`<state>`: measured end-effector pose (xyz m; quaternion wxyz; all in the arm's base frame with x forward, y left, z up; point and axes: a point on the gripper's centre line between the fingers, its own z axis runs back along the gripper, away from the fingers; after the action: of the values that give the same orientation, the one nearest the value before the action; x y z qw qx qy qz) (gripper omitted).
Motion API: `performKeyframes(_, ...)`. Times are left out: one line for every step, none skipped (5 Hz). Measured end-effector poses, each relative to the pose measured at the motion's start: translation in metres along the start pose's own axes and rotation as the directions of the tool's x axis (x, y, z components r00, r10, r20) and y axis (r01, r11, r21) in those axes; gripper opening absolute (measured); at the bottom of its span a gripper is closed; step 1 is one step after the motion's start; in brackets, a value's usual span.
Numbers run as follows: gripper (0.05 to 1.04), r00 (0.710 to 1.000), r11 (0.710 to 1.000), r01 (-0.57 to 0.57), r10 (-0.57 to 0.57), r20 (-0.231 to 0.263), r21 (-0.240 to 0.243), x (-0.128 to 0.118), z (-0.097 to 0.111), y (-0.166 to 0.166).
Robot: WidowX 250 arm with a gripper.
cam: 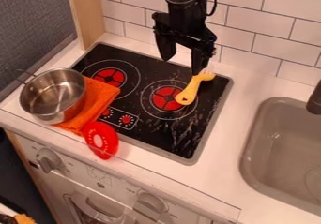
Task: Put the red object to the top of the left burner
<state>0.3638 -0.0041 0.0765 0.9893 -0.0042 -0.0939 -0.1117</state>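
My gripper (182, 66) hangs over the back edge of the black stove, open, its two fingers apart with nothing between them. Just below its right finger is the upper end of a yellow utensil. The red object (108, 145), oval with a paler centre, lies at the counter's front edge, against the stove's front left side and well away from the gripper. The left burner (109, 78), a red disc within a white ring, is at the back left of the stove and has an orange cloth over its front left part.
A metal pot (52, 95) stands at the left, partly on an orange cloth (100, 99) that reaches onto the stove. The yellow utensil (193, 89) lies across the right burner (167, 99). A grey sink (285, 148) is at the right, with a tiled wall behind.
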Motion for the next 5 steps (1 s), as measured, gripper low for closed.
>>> performKeyframes(1.000, 0.999, 1.000, 0.000, 0.000, -0.042, -0.009, -0.009, -0.013, -0.001)
performKeyframes(1.000, 0.998, 1.000, 0.015, -0.017, -0.068, -0.017, -0.036, -0.013, -0.006)
performKeyframes(1.000, 0.999, 0.999, 0.040, -0.040, -0.034, 0.000, -0.069, 0.010, -0.003)
performKeyframes(1.000, 0.995, 0.996, 0.080, -0.078, -0.069, 0.031, -0.111, 0.026, -0.002)
performKeyframes(1.000, 0.986, 0.996, 0.066, -0.055, -0.157, 0.067, -0.134, 0.008, 0.009)
